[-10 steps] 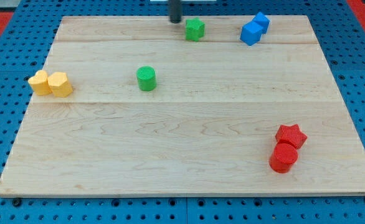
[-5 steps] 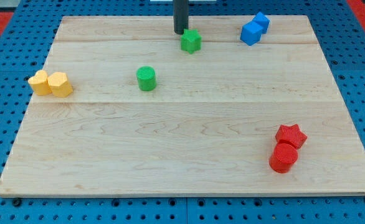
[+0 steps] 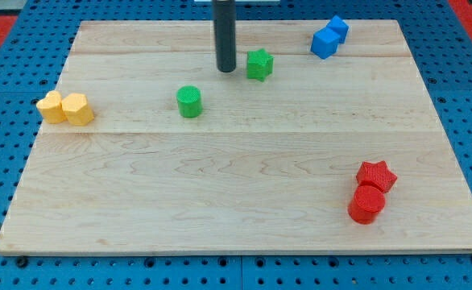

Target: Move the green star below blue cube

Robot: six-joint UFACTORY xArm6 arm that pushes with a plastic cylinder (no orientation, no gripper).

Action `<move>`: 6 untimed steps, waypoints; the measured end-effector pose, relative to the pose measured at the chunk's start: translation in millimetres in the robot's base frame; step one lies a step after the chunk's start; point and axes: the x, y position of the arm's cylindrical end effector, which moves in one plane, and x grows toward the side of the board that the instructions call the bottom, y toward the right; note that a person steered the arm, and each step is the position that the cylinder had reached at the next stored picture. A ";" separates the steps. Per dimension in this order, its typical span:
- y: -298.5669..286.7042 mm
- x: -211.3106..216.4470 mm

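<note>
The green star [image 3: 259,64] lies on the wooden board near the view's top, left of centre-right. The blue cube [image 3: 325,42] sits at the view's top right, up and to the right of the star, with a second blue block [image 3: 337,28] touching it behind. My tip [image 3: 225,69] is the lower end of the dark rod, just left of the green star with a small gap between them.
A green cylinder [image 3: 189,101] stands lower left of my tip. Two yellow blocks [image 3: 65,107] sit at the board's left edge. A red star [image 3: 377,175] and a red cylinder [image 3: 367,204] sit at the lower right. The wooden board [image 3: 244,225] lies on a blue pegboard.
The green star has slid down the view and then to the right. My tip has moved down the view and now stands to the star's left.
</note>
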 end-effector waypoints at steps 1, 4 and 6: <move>62.8 1.3; 127.0 10.5; 153.7 10.9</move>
